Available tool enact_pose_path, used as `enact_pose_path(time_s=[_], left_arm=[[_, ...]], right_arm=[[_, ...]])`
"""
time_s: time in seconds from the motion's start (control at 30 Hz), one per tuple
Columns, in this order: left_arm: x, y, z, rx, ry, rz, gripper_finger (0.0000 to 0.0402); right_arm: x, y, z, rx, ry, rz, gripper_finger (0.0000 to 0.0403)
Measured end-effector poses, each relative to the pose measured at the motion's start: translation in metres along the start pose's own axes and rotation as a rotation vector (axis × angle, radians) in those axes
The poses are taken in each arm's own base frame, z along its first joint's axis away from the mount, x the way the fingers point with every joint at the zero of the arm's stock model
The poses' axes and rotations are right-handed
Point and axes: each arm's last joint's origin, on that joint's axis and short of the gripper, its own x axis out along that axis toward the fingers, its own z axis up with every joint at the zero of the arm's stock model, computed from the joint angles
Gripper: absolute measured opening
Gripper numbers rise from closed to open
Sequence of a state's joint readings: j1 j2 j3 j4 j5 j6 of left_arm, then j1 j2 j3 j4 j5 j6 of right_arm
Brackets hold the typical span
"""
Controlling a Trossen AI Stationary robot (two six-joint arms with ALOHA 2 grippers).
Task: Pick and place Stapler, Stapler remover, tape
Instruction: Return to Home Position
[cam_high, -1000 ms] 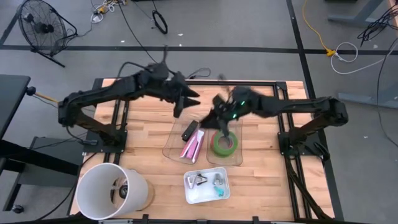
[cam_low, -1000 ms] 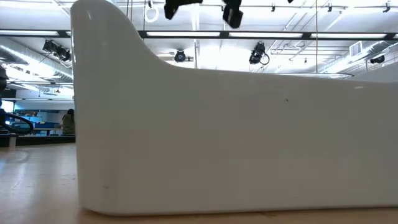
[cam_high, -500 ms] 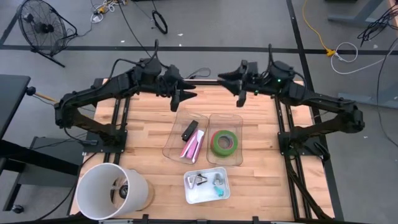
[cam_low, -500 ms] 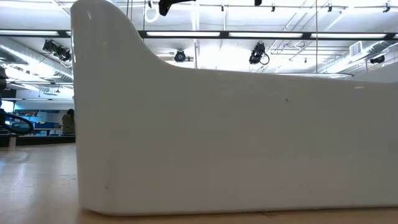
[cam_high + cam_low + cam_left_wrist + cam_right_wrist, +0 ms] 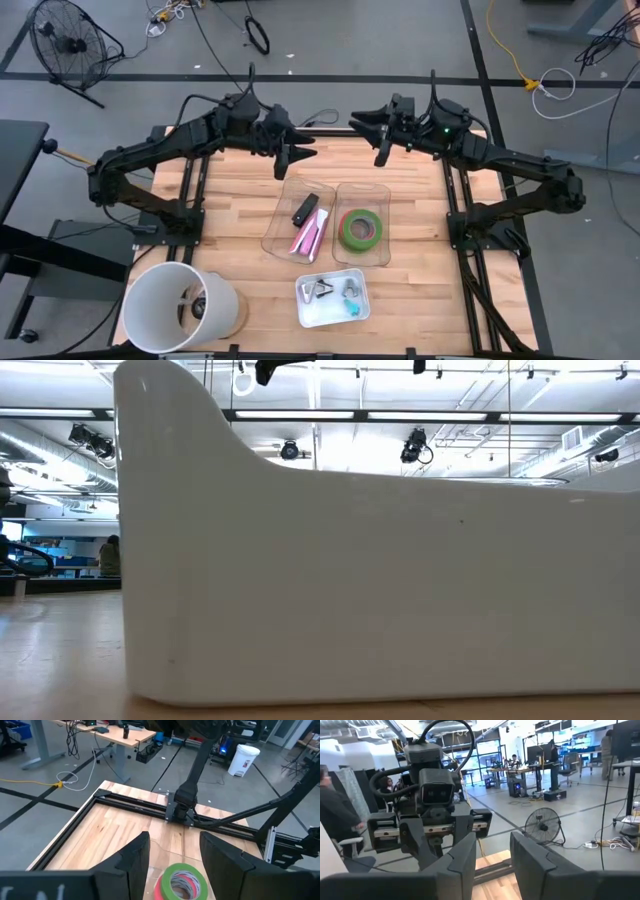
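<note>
Wooden table (image 5: 230,200) inside black rails. High over its back edge, facing each other: left gripper (image 5: 295,160) and right gripper (image 5: 370,137), fingers parted, both empty. Well forward, between them, clear tray (image 5: 360,194) holding stacked tape (image 5: 361,229), green uppermost.

Grey floor (image 5: 400,40), fan (image 5: 65,45), ceiling lts (image 5: 450,415)

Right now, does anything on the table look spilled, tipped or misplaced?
Nothing stands out. The tape sits flat in its clear tray, the staplers lie in the neighbouring tray, and the staple removers are inside the white bin. The left tool and right tool are open and empty, raised at the back of the table.
</note>
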State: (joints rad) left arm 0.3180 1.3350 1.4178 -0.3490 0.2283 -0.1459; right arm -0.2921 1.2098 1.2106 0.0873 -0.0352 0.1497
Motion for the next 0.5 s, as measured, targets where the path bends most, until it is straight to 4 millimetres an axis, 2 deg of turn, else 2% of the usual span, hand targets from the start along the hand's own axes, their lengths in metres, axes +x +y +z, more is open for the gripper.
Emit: enact_pose_path(time_s=[0.27,0.4,0.5], left_arm=[[-0.002,0.000,0.001,0.001,-0.010,0.001,0.0177],[-0.015,-0.005,0.007,0.011,-0.045,-0.010,0.0177],[-0.032,-0.010,0.013,0.021,-0.089,-0.015,0.0177]], right_arm=[[0.000,-0.001,0.000,0.001,0.000,-0.029,0.0122],[-0.007,0.000,0.005,0.001,-0.015,-0.027,0.0122],[-0.021,0.002,0.014,0.001,-0.030,-0.024,0.0122]])
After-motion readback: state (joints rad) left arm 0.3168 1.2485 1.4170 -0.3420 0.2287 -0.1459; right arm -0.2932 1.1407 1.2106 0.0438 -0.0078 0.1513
